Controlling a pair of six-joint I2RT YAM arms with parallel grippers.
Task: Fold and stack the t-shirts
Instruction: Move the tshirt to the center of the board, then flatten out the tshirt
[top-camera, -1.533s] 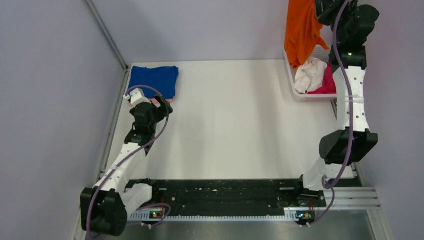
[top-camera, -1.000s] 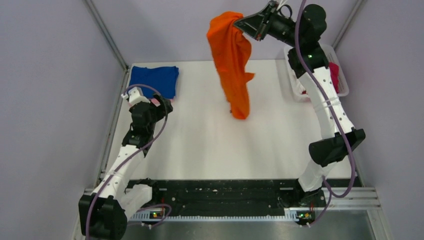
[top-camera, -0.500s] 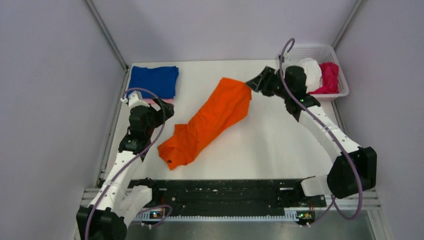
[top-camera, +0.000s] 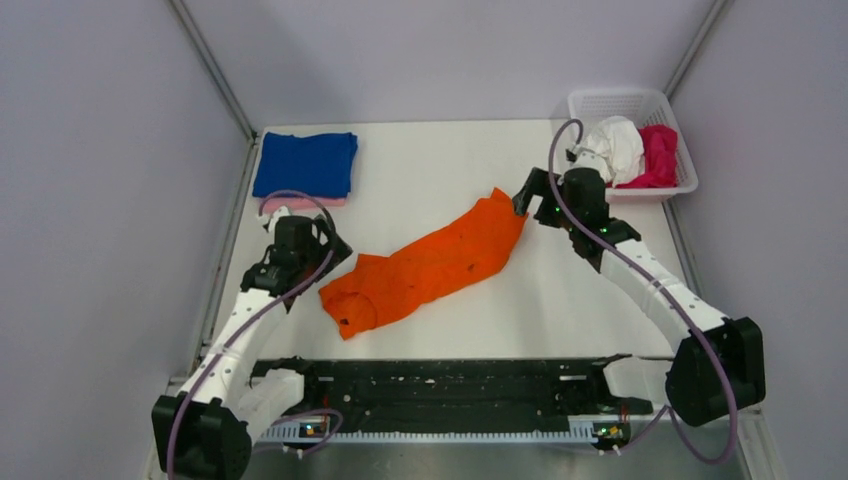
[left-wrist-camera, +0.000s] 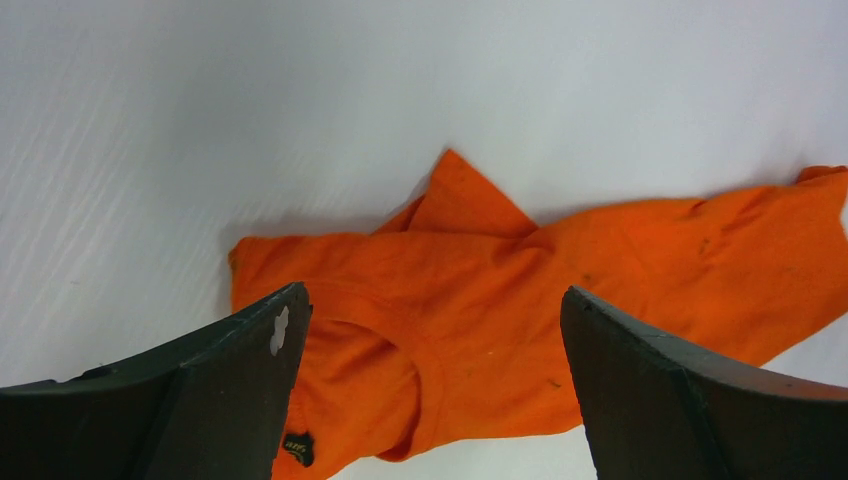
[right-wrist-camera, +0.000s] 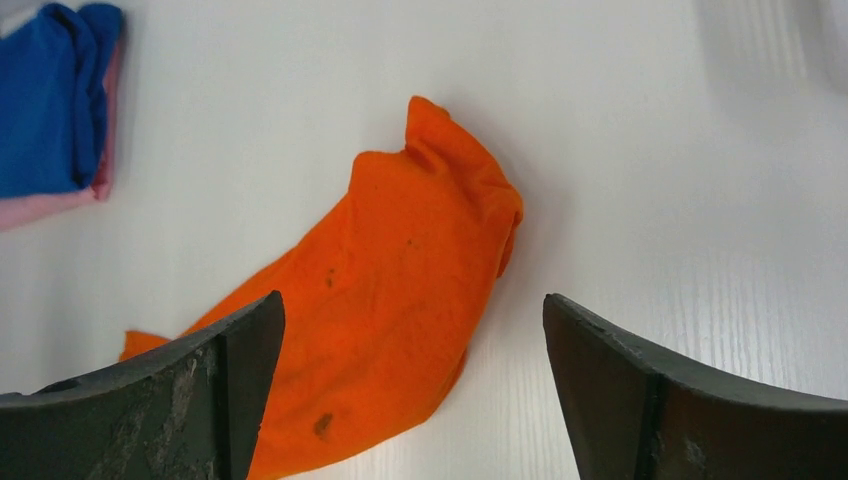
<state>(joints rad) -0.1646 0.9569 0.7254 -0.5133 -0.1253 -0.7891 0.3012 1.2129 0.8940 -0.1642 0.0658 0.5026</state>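
White table (top-camera: 560, 300) bears a rumpled orange t-shirt (top-camera: 440, 262), blue t-shirt (top-camera: 306, 163) atop pink t-shirt (right-wrist-camera: 45, 205), and basket (top-camera: 615, 100)

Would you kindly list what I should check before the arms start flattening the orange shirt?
1. The orange shirt lies on the table, in neither gripper: ok.
2. The left gripper is open above the collar: ok.
3. The right gripper is open above the other end: ok.
4. The shirt is spread flat: not ok, bunched into a long strip.
5. The blue shirt, folded, lies apart from the orange one: ok.
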